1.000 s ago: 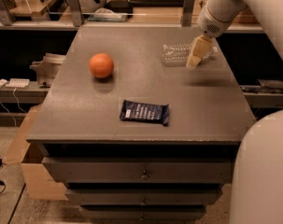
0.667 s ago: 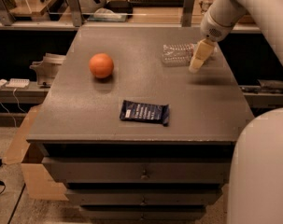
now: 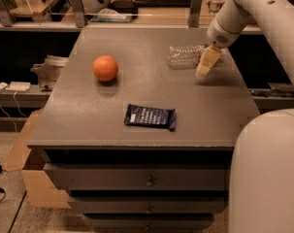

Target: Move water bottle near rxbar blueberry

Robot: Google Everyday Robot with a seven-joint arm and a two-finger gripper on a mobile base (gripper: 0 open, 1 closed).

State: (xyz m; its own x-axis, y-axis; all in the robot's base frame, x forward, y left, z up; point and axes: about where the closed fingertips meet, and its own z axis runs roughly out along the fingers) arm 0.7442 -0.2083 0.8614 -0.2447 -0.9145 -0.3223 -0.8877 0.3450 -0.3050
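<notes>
- A dark grey bench point(image 3: 78, 125) seen from above and in front, with drawers point(image 3: 149, 181) below its top.
- The bottle point(image 3: 184, 56), clear and crinkled, lies on its side at the far right of the bench top.
- The gripper point(image 3: 206, 64), pale tan, hangs at the end of a white arm point(image 3: 253, 8) that enters from the upper right. It points down at the bench, at the bottle's right end. Whether it is open or closed cannot be told from this angle.
- The bar point(image 3: 150, 116), in a navy wrapper with white print, lies flat near the front middle of the bench, well apart from the bottle.
- An orange point(image 3: 105, 68) sits on the left side, apart from both.
- The robot's white body point(image 3: 268, 174) fills the lower right corner.
- A cardboard box point(image 3: 32, 188) stands on the floor at the left of the bench.
</notes>
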